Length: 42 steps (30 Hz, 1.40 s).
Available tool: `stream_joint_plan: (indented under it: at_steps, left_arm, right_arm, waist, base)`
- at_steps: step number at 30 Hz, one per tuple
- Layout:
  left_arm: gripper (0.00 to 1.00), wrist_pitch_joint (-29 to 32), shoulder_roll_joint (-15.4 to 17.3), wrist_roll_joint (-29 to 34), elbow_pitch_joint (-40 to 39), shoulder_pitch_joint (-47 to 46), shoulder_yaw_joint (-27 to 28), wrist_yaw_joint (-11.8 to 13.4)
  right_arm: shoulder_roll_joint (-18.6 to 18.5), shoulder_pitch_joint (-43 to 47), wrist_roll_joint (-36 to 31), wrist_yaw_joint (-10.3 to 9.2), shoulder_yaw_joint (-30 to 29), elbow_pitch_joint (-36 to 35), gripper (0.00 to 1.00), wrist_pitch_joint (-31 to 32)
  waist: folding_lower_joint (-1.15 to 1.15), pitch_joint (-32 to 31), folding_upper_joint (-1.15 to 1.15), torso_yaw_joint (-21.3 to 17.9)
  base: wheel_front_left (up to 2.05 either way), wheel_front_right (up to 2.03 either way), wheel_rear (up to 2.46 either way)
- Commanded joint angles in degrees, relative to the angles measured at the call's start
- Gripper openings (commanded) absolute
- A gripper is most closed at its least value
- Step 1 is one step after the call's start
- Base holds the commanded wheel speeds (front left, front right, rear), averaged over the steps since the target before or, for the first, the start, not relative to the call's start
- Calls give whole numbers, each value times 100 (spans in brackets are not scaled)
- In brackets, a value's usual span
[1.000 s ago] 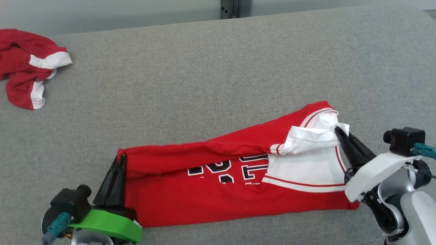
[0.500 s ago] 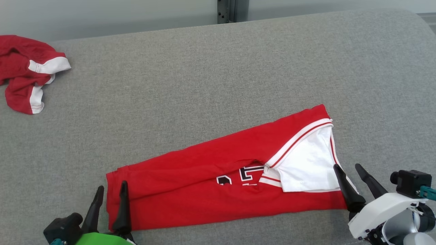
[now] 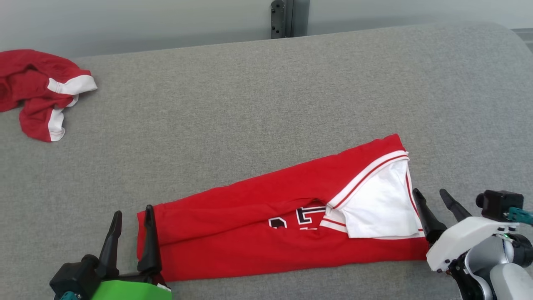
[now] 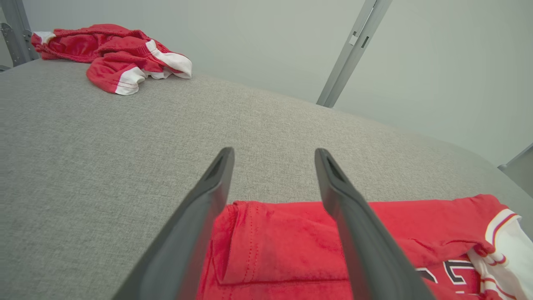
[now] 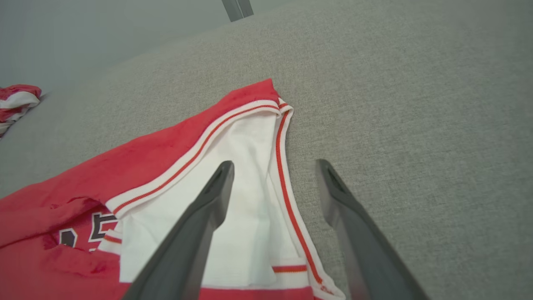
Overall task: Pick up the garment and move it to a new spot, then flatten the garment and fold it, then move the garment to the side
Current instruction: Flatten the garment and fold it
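Folded red-and-white cloth jersey (image 3: pixel 258 225) flat on grey fabric surface (image 3: pixel 250 104). At jersey's hem end, left gripper (image 3: pixel 133 209), fingers spread, gripping nothing. At its sleeve end, right gripper (image 3: pixel 428 191), likewise spread.

My left gripper (image 3: pixel 133 211): fingers spread wide, pointing forward. My right gripper (image 3: pixel 428 191): fingers likewise spread wide, tilted toward my left.

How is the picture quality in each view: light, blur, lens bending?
Head view: soft, even light on the grey surface, no hard shadows, red jersey sharp. Left wrist view: the surface edge curves and the metal post leans, wide-lens bending; the left tool looks soft near the lens. Right wrist view: the right tool is likewise soft low down; no glare on the jersey's white part.
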Motion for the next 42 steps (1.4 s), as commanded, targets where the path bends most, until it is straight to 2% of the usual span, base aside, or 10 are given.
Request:
stream_joint_plan:
  at_steps: [1,10,18,19,20,21,22,30,39,42]
  left_arm:
    - [100,-1,-37,114,32,-86,61,-15]
    - [100,-1,-268,334,248,-51,309,-157]
    - [100,-1,-390,450,364,1,430,-293]
    - [100,-1,-399,455,372,11,445,-305]
    - [100,-1,-407,467,381,17,458,-318]
    - [100,-1,-412,502,382,14,465,-330]
    - [100,-1,-417,526,379,10,485,-342]
    - [100,-1,-471,656,427,94,512,-403]
    - [100,0,-519,723,439,80,528,-443]
    - [100,0,-525,747,459,47,539,-440]
  right_arm:
    - [-58,-160,-61,0,62,199,100,31]
    - [-208,-720,-339,0,349,1611,100,-51]
    - [-157,-874,-319,1,575,2374,100,94]
    - [-160,-899,-310,2,642,2416,60,98]
    - [-159,-933,-305,2,720,2449,34,91]
    - [-153,-967,-293,2,778,2478,21,75]
    - [-159,-1014,-283,2,862,2505,0,61]
    - [-344,-1496,-136,-6,923,2645,0,-142]
    - [-911,-1685,-107,-5,239,2487,0,-193]
    - [-960,-1707,-35,-4,72,2346,0,-202]
  waist:
    - [0,-42,0,100]
    - [0,-130,0,553]
    - [0,-195,0,643]
    - [0,-206,0,626]
    - [0,-218,0,599]
    - [0,-228,0,574]
    - [0,-242,0,533]
    - [0,-372,0,63]
    - [0,-410,0,-502]
    - [0,-379,0,-630]
  base:
    - [0,0,0]
    - [0,0,0]
    - [0,0,0]
    - [0,0,0]
    - [0,0,0]
    - [0,0,0]
    - [0,0,0]
    - [0,0,0]
    - [0,0,0]
    - [0,0,0]
